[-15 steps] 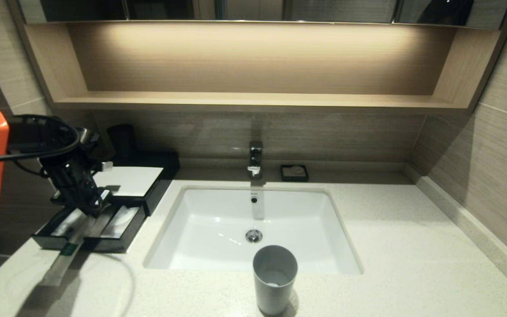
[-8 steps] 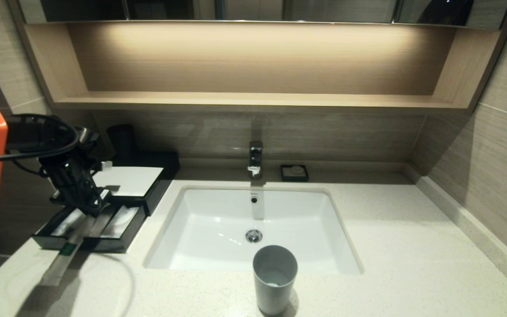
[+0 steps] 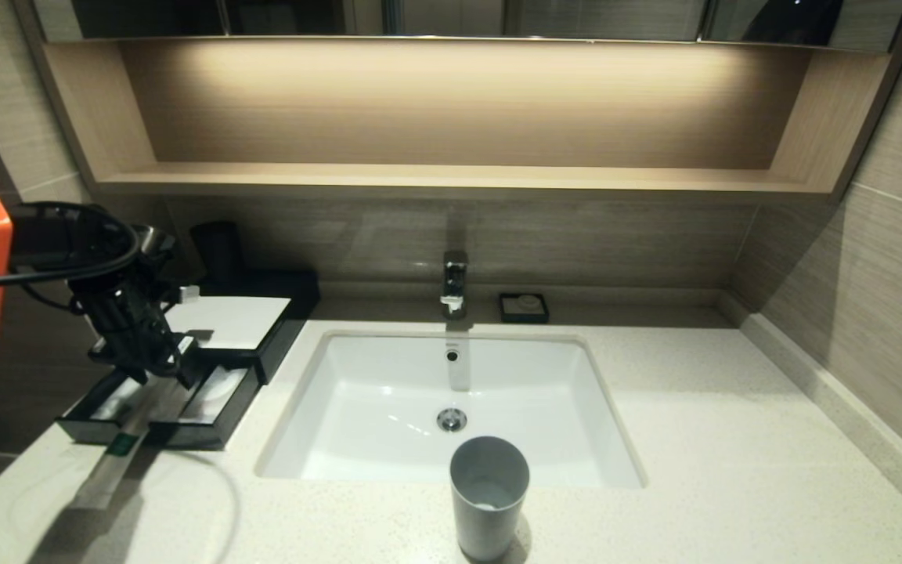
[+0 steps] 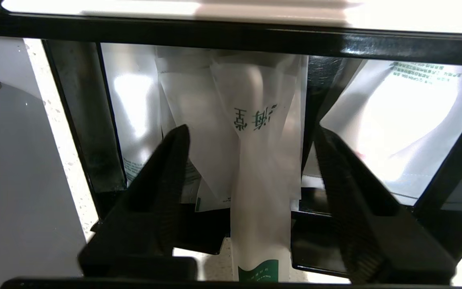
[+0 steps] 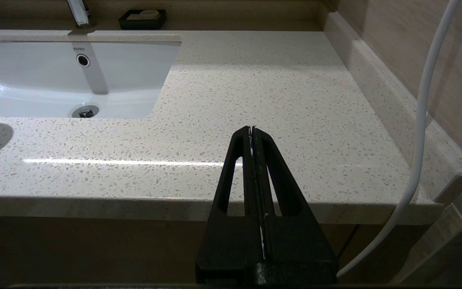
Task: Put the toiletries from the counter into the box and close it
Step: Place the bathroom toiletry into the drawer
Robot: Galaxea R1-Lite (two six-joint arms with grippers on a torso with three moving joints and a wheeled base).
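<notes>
While the drawer stands pulled out: the scene reads as below.

Left gripper (image 4: 251, 140): hangs over the open drawer at the counter's left end, jaws spread wide, one black finger (image 4: 163, 188) on either side of a paper-wrapped stick and neither touching it.

Stick (image 4: 261, 192): long, slim, cream wrapper with green print and a green band label; it lies lengthways across the drawer's front wall, its far end among the packets inside, its near end jutting out over the counter (image 3: 733, 470).

Second stick: cannot tell it apart from the other wrappers in the drawer.

Packets (image 4: 399, 132): translucent plastic, lying flat in the drawer compartments on both sides of a black divider.

Box (image 3: 224, 323): low and black with a white top panel, beside the sink's left rim; its drawer (image 3: 208, 427) is out toward the counter's front edge.

In the way: the stick's overhanging end crosses the drawer's front wall.

Right gripper (image 5: 252, 132): low in front of the counter's right part, jaws pressed together, holding nothing.

Sink (image 3: 388, 407): white, rectangular, set into the middle of the counter.

Grey cup (image 3: 488, 497): upright at the sink's front rim.

Faucet (image 3: 455, 282): behind the sink.

Soap dish (image 3: 524, 307): small, black, square, just right of the faucet.

Dark cup (image 3: 216, 251): behind the box, against the wall.

Wooden niche (image 3: 451, 117): above the backsplash.
</notes>
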